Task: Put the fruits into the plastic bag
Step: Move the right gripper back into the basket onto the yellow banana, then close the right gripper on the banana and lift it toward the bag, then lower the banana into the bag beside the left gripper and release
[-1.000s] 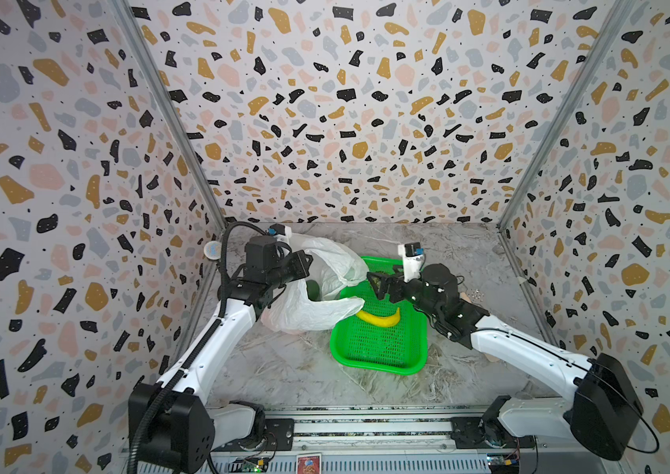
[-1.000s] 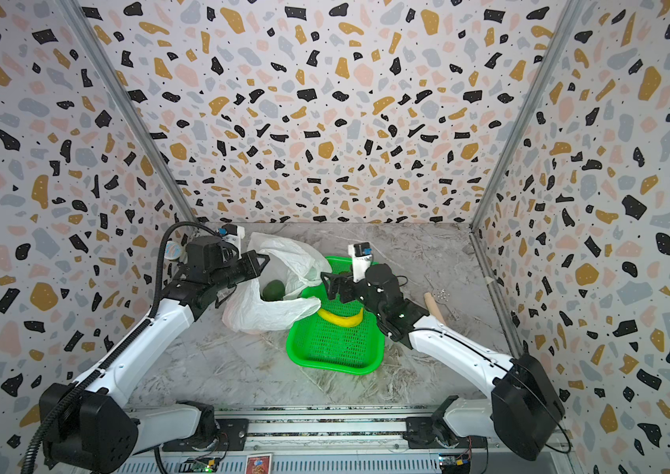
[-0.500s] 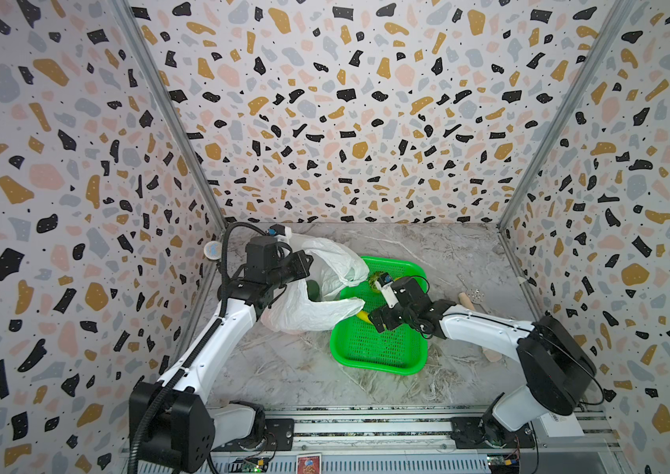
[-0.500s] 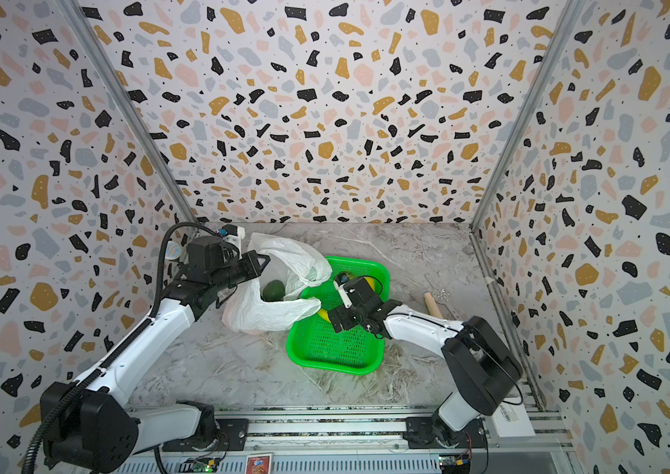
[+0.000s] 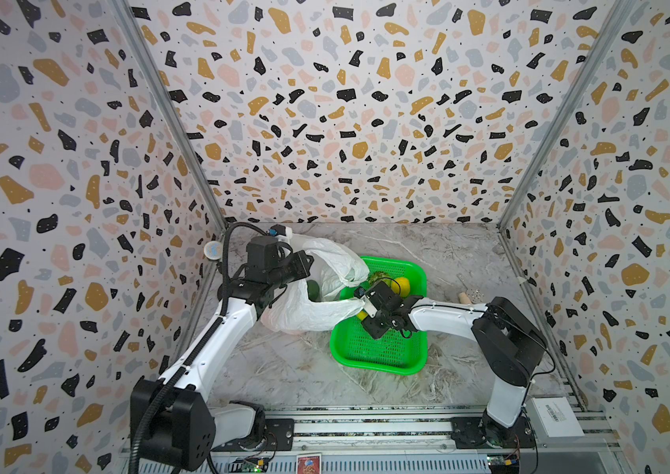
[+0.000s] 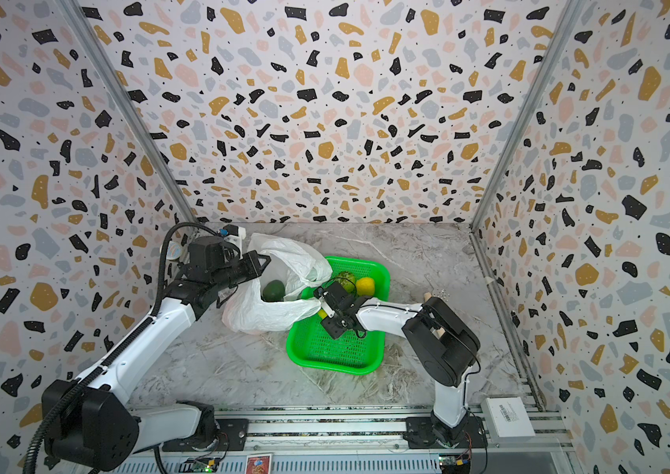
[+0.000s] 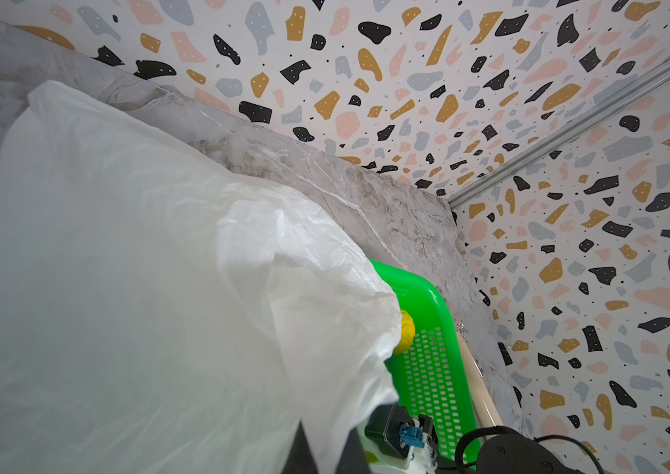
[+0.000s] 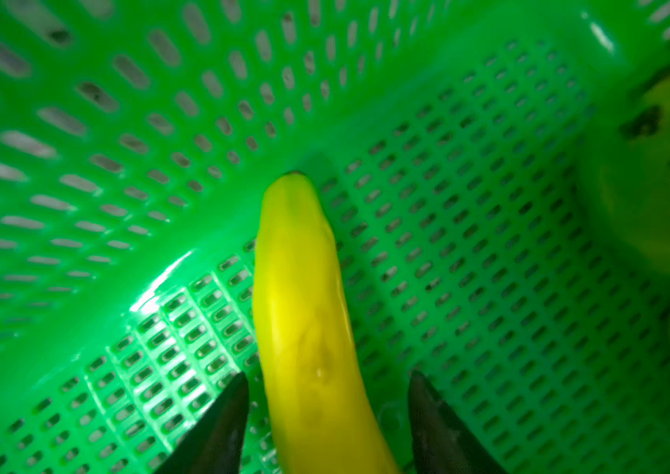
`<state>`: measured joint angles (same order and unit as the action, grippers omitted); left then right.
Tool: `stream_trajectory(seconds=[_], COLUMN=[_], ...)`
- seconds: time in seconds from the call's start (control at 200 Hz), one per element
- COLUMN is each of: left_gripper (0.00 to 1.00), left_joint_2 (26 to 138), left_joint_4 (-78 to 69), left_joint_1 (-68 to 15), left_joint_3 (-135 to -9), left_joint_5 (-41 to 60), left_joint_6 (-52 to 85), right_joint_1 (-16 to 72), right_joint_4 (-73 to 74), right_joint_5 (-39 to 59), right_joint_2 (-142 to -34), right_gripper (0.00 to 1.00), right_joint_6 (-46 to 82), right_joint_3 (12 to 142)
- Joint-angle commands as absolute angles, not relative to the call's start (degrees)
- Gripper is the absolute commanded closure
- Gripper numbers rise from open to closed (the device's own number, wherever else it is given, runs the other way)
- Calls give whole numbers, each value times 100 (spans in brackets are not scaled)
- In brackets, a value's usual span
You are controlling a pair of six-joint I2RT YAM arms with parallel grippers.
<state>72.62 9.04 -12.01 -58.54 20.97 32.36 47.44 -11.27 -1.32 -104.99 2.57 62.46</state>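
Plastic bag (image 7: 119, 287) in front of green tray (image 7: 442, 305)

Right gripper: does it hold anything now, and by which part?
Nothing held yet: the right gripper straddles the banana, far from its dark tip, with gaps on both sides.

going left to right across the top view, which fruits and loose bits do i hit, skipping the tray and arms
dark green avocado inside the plastic bag → banana → bumpy green fruit → yellow lemon → wooden stick
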Motion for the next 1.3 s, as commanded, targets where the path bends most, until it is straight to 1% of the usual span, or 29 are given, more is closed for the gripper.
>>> stream_trajectory(seconds=[0.0,0.125,0.16,0.335,0.43,0.556,0.701,0.891,0.951,1.041,1.126,1.226,1.296], left_gripper=[100,100,100,100,100,100,100,100,100,100,100,100,100], left_joint_2=[7330,7313,7305,7294,7286,7301,7328,7306,7285,7252,7221,7173,7122], left_joint_4=[852,850,844,836,810,761,649,605,630,647,635,594,567], left_joint_1=[-1205,-1207,-1213,-1210,-1213,-1213,-1213,-1213,-1213,-1212,-1209,-1217,-1222], left_joint_3=[-5944,-5919,-5914,-5884,-5850,-5853,-5860,-5870,-5878,-5884,-5878,-5876,-5879], left_joint_5=[2215,2219,2220,2230,2263,2315,2411,2422,2361,2278,2307,2459,2542], left_joint_6=[3173,3164,3173,3173,3186,3214,3312,3366,3334,3284,3244,3169,3130], right_joint_1=[4789,4702,4634,4019,3836,3831,3888,4150,4299,4551,4632,4526,4375], right_joint_4=[-1197,-1000,-911,-182,352,698,765,1283,1150,699,752,1144,1542], right_joint_5=[85,-60,-110,-72,-53,320,1454,3495,4101,4496,4709,4833,4981], right_joint_2=[-10478,-10171,-9986,-8720,-8045,-7777,-8225,-9154,-9447,-9758,-9960,-10295,-10707], right_gripper=[53,93,100,100,100,99,97,97,97,97,97,97,96], right_joint_6=[401,599,706,1379,1486,1373,1428,1693,1622,1349,1430,1910,2543], right_joint_3=[6223,6148,6082,5542,5319,5527,6271,6977,7195,7411,7436,7640,7979])
